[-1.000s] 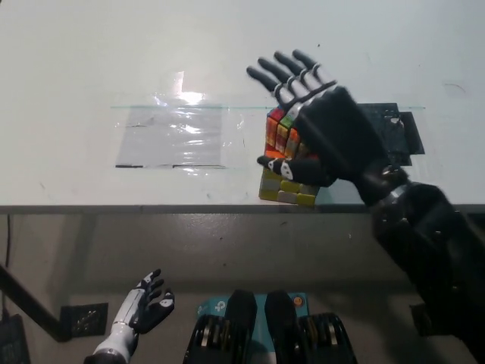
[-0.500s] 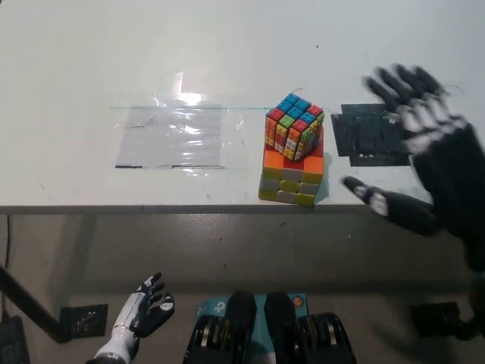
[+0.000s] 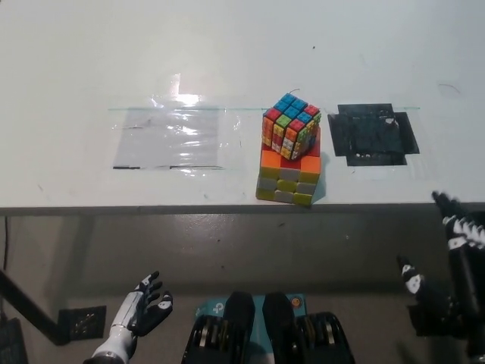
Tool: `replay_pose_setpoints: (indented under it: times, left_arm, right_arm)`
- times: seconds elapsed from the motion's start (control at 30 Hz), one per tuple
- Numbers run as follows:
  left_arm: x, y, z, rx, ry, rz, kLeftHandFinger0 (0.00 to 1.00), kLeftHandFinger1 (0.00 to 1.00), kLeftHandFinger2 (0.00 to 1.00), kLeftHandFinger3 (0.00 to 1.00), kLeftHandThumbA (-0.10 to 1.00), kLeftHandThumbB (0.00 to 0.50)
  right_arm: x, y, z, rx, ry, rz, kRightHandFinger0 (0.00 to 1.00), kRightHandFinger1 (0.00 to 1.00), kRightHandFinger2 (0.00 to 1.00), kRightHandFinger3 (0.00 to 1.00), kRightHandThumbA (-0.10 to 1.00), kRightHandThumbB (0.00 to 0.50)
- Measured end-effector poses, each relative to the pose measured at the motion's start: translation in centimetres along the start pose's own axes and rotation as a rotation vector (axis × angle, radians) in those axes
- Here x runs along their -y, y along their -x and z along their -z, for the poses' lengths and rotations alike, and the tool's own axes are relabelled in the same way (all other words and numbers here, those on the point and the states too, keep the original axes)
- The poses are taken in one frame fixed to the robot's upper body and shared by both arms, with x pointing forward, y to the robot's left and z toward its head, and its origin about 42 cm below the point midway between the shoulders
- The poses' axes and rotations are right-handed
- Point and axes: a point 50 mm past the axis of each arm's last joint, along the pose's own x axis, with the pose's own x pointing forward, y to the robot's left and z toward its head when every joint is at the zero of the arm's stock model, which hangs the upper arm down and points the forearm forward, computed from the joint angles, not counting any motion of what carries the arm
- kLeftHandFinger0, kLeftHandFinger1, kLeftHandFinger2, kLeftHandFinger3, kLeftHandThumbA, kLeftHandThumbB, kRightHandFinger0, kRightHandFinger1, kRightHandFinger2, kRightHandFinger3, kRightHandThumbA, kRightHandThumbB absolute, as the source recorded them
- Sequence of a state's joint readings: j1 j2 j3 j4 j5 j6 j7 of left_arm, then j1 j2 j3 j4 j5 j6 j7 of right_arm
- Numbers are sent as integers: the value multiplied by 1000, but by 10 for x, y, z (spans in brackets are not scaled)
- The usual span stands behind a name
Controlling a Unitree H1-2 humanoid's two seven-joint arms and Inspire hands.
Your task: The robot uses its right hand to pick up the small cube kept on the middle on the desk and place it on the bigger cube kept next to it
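No text, label, brand, number or sign can be read on anything that shows in the head view.

We see a white worktop (image 3: 91, 61) filling the upper part of the view, its near edge running straight across. On it lie a clear plastic sheet (image 3: 170, 136) at the left and a black square patch (image 3: 373, 134) at the right. Between them, at the near edge, stands the bigger cube (image 3: 286, 180), which carries the small cube (image 3: 291, 126) tilted on its top.
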State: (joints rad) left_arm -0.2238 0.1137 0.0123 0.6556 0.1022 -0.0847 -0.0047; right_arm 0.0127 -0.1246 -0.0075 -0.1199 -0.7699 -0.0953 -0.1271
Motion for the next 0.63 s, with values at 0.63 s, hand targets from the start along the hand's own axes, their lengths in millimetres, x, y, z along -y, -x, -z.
replay_pose_setpoints:
  times: [0.63]
  left_arm:
    - [0, -5, -8, 17, 0, 0, 1000, 1000, 1000, 1000, 356, 307]
  right_arm:
    - [-81, 1, 52, -346, -252, -42, 796, 859, 957, 1000, 452, 56]
